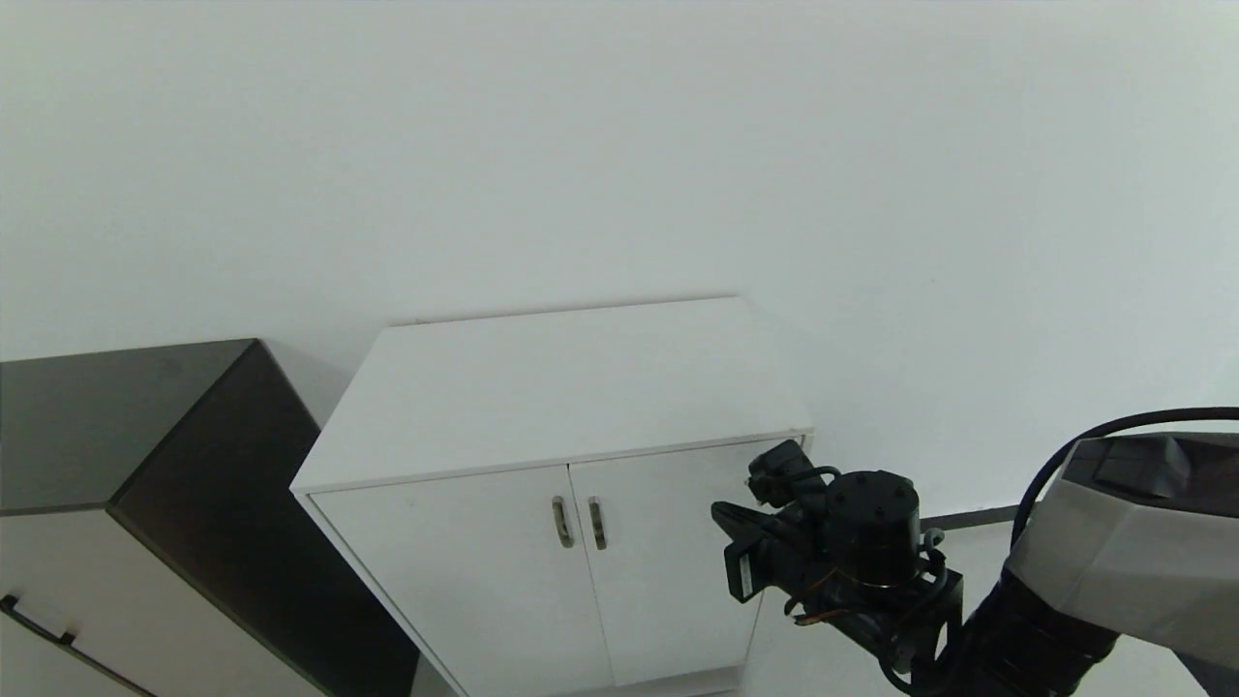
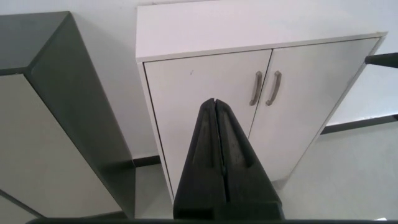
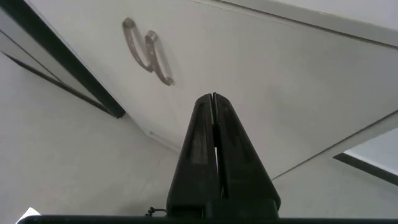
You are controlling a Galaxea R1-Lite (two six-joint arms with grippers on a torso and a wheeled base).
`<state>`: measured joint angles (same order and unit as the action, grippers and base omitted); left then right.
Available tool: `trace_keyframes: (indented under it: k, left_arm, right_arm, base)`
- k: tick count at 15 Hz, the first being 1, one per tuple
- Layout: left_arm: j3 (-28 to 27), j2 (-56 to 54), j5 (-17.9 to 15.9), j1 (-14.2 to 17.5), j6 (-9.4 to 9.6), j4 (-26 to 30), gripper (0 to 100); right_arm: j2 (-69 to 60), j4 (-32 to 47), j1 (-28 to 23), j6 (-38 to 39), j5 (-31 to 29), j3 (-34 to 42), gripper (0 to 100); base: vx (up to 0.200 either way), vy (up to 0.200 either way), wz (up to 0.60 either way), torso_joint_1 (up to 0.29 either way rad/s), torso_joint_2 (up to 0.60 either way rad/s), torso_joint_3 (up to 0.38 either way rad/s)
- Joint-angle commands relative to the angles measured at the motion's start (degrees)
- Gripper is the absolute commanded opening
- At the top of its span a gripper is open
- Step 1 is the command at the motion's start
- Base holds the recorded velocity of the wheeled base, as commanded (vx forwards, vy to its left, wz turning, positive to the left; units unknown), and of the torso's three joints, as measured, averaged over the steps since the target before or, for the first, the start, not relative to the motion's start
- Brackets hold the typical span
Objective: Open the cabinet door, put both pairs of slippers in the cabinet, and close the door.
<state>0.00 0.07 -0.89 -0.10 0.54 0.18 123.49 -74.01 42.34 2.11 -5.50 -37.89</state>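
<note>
A white two-door cabinet (image 1: 542, 407) stands against the wall with both doors closed. Two metal handles (image 1: 579, 523) sit side by side where the doors meet, also seen as handles (image 2: 265, 88) in the left wrist view and handles (image 3: 148, 57) in the right wrist view. My right gripper (image 1: 731, 552) hangs in front of the right door, to the right of the handles, with its fingers pressed together and nothing between them; it is the gripper (image 3: 214, 98) in its own view. My left gripper (image 2: 215, 102) is shut and empty, held back from the left door.
A dark-topped cabinet (image 1: 145, 455) with a black handle stands close to the white one's left side. The wall behind is plain white, with a dark baseboard (image 1: 968, 518) to the right of the cabinet. Pale floor (image 3: 68, 162) lies in front.
</note>
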Motion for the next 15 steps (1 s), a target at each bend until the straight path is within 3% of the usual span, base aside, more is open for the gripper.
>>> trace_keyframes:
  k: [1, 4, 15]
  left_arm:
    - [0.0, 0.01, 0.01, 0.01, -0.01, -0.01, 0]
    - [0.0, 0.01, 0.01, 0.01, -0.01, -0.01, 0]
    - [0.0, 0.01, 0.01, 0.01, -0.1, -0.01, 0]
  right_arm:
    - [4.65, 0.44, 0.11, 0.0, -0.04, -5.44, 0]
    - [10.37, 0.97, -0.5, 0.0, -0.13, -12.74, 0]
    - [16.61, 5.81, -3.4, 0.0, -0.04, -24.6, 0]
  base:
    - [0.0, 0.0, 0.0, 0.0, 0.0, 0.0]
    - [0.0, 0.0, 0.0, 0.0, 0.0, 0.0]
    - [0.0, 0.0, 0.0, 0.0, 0.0, 0.0]
